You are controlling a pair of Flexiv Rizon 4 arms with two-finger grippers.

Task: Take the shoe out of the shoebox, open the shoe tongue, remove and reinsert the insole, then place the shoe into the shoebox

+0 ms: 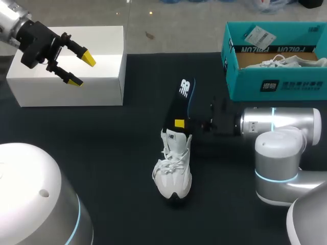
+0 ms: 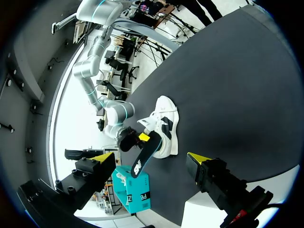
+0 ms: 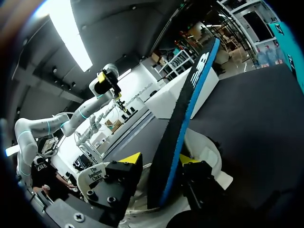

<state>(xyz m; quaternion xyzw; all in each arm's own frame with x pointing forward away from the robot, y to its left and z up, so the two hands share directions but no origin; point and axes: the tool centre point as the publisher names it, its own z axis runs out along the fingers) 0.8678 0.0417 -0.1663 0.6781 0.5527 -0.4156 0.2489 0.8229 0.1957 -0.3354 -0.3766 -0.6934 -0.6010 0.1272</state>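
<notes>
One white shoe (image 1: 173,166) stood on the table (image 1: 102,153), well apart from the teal shoebox (image 1: 276,84). Right gripper (image 1: 180,123) was open around the black insole (image 1: 180,104), which stuck up out of it. Left gripper (image 1: 82,70) hung spread wide over the white box (image 1: 66,87).

Silver arms (image 1: 280,122) with blue rings (image 1: 270,178), black yellow-tipped jaws

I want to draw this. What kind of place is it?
Probably a robot lab: the left gripper hangs open at a dark table while the right gripper is open around an insole in a white shoe, a teal shoebox nearby.
</notes>
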